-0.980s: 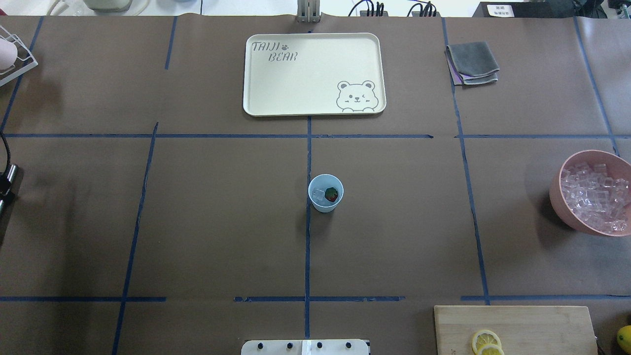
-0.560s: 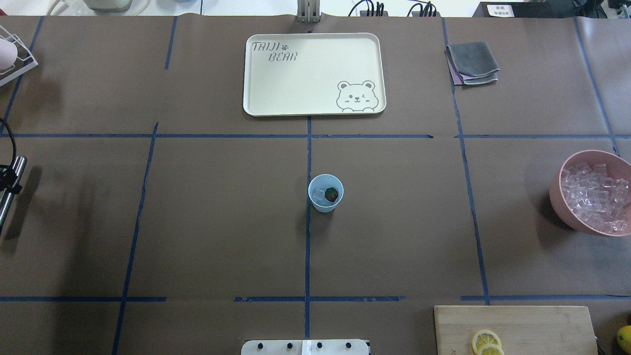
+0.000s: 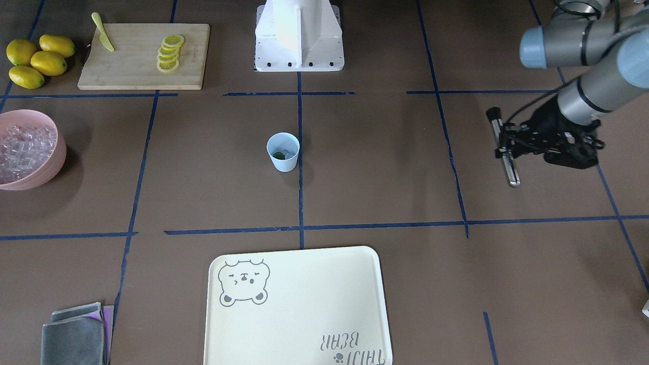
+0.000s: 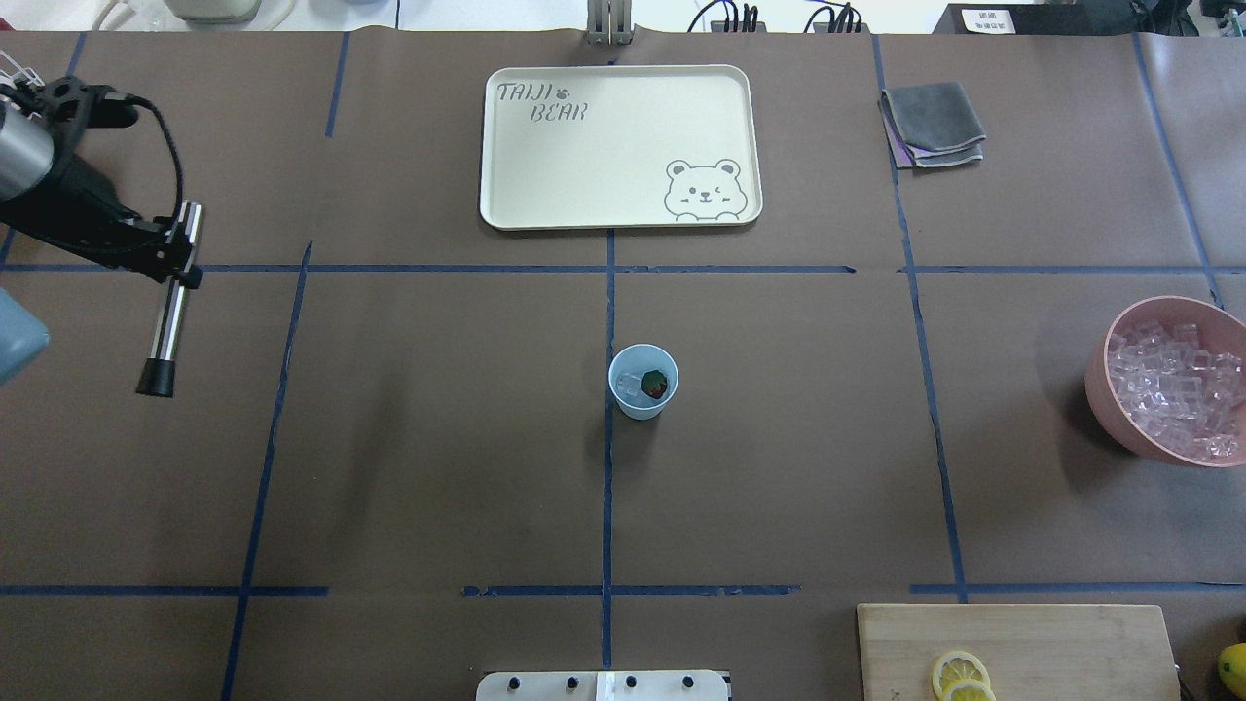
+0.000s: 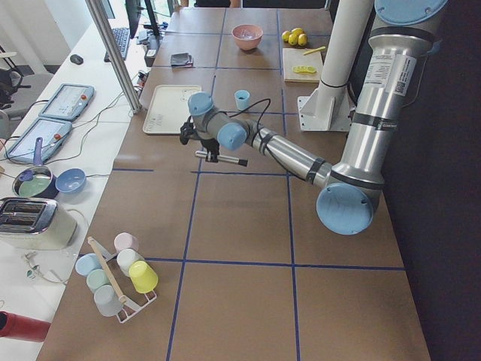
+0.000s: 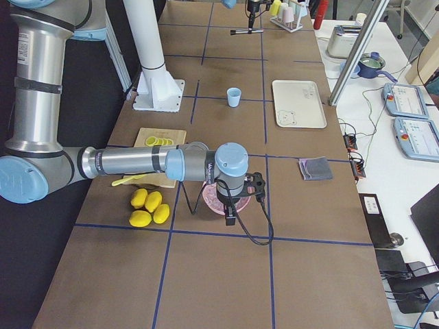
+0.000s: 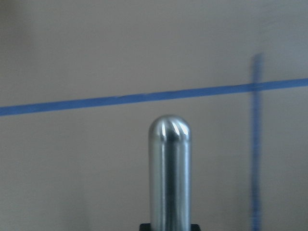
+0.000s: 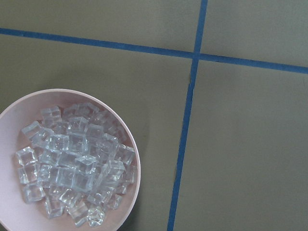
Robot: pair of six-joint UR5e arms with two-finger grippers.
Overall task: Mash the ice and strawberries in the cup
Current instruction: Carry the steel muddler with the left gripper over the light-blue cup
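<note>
Left fingers [image 4: 180, 255]: closing tight around a metal rod [image 4: 171, 310], gripping it partway along its length, well out on the robot's left side of the bench [image 4: 438, 467].
Metal rod: sitting crosswise in the fingers, its black-capped end pointing back toward the robot and its rounded steel end pointing away; the left wrist view is showing that shiny tip over blue tape lines.
Right fingers: showing only in the right side view, hanging over the pink bowl [image 4: 1102, 389]; whether they are parted or closed, I cannot tell.
Cup [image 4: 642, 382]: standing upright near the middle of the bench, just beside the centre tape line and well apart from both arms.
Ice [image 4: 628, 386]: lying inside the cup, beside the strawberry.
Strawberry [image 4: 656, 384]: resting in the cup, red with a dark green end.
Pink bowl: sitting at the robot's right edge, holding a heap of clear cubes.
Tray [image 4: 584, 166]: lying beyond the cup, on the far side.
</note>
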